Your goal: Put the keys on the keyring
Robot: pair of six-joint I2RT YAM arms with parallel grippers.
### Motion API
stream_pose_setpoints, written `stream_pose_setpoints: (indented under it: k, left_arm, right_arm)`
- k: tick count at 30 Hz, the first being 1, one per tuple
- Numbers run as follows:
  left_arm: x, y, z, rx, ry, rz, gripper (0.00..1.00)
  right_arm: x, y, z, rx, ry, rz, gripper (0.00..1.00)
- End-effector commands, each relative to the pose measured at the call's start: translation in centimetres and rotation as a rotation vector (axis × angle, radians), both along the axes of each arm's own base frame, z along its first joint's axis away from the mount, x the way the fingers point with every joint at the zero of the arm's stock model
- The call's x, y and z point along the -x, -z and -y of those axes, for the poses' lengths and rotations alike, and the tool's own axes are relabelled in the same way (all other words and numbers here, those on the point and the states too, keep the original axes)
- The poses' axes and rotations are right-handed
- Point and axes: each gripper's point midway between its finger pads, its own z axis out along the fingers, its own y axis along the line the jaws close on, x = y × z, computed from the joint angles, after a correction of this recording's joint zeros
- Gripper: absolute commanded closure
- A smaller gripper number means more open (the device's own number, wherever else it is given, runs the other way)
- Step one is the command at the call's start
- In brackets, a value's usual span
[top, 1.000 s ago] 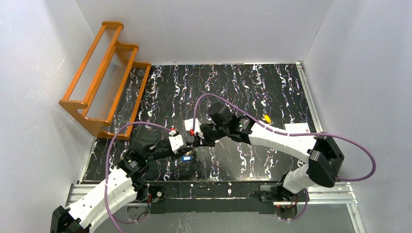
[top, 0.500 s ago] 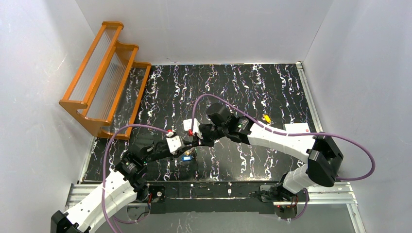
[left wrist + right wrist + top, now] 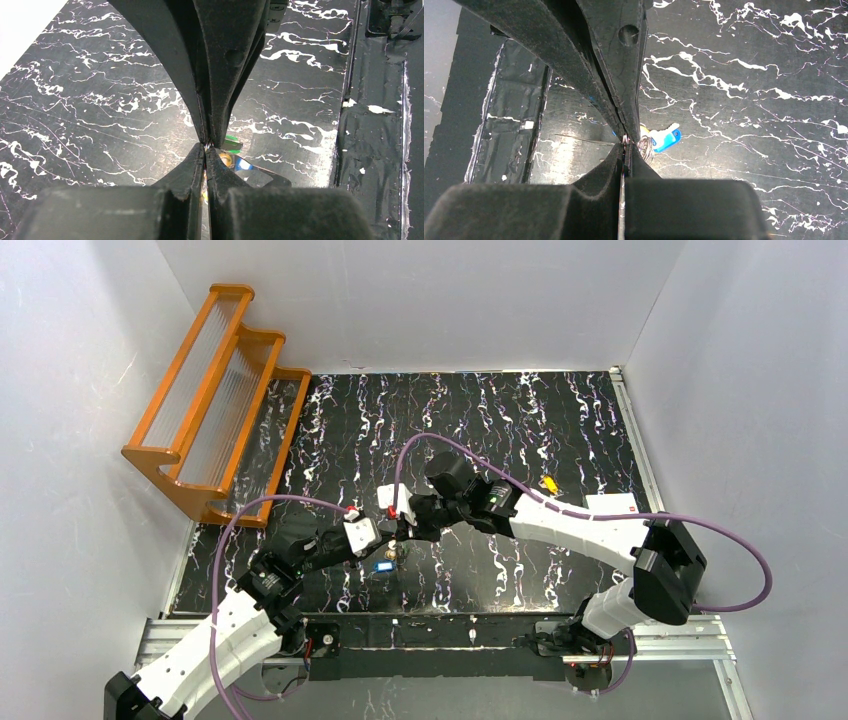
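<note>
Both grippers meet tip to tip over the front middle of the black marbled table. My left gripper is shut, with a glint of thin metal wire pinched at its tips. My right gripper is shut on the same thin wire of the keyring, whose coiled part hangs just beside the fingers. Under the tips hang a blue key, a green key and a yellow-orange head. Another yellow key lies far to the right.
An orange wooden rack stands at the back left. A white card lies at the right edge. The metal rail with the arm bases runs along the near edge. Purple cables loop over both arms.
My left gripper's fingers have closed fully at the right gripper's tips. Both arms have shifted only slightly; the blue key hangs where it was.
</note>
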Motion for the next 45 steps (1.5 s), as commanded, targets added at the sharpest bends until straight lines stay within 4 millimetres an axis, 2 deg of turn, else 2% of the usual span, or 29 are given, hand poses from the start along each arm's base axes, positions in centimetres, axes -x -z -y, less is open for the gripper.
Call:
stream_pose_setpoints:
  k: [1,2,3,6,8,12,15,19,25,32,40,45]
  left_arm:
    - [-0.3,-1.5,-0.1,0.008,-0.013,0.034,1.0]
    - [-0.3,-1.5,-0.1,0.012,-0.019,0.032,1.0]
    - [-0.4,-1.6,-0.2,0.018,-0.024,0.031,1.0]
    - [-0.4,-2.0,0.0,0.053,-0.033,0.023,1.0]
    - [-0.4,-2.4,0.2,0.086,-0.033,0.02,1.0]
    - [-0.5,-3.1,0.6,0.161,-0.04,0.019,1.0]
    - [-0.5,-3.8,1.0,0.22,-0.034,0.023,1.0]
    - [-0.4,-4.9,1.3,0.3,-0.024,0.053,1.0]
    - [0.4,-6.1,1.7,0.378,0.028,0.101,1.0]
    - [1.3,-6.7,2.0,0.406,0.083,0.123,1.0]
    - [1.6,-6.8,2.1,0.412,0.098,0.119,1.0]
    - [1.6,-6.6,2.1,0.412,0.098,0.112,1.0]
  right_arm:
    - [0.0,1.1,0.4,0.054,0.018,-0.017,0.99]
    - [0.0,0.8,0.3,0.043,0.018,-0.016,0.99]
    - [-0.1,0.6,0.3,0.032,0.026,-0.01,0.93]
    - [-0.4,-0.6,0.3,-0.045,0.05,0.003,0.69]
    - [-0.6,-1.8,0.6,-0.113,0.069,-0.002,0.58]
    - [-1.2,-4.2,1.4,-0.226,0.085,-0.033,0.51]
    - [-1.8,-5.1,2.3,-0.274,0.086,-0.081,0.47]
    - [-1.4,-6.2,3.2,-0.336,0.044,-0.115,0.43]
    - [-0.8,-6.5,3.5,-0.361,0.007,-0.127,0.44]
    - [-0.8,-6.3,3.5,-0.363,-0.011,-0.134,0.54]
    - [-0.7,-6.0,3.1,-0.353,-0.031,-0.158,0.71]
    - [-0.6,-5.9,3.1,-0.353,-0.039,-0.159,0.75]
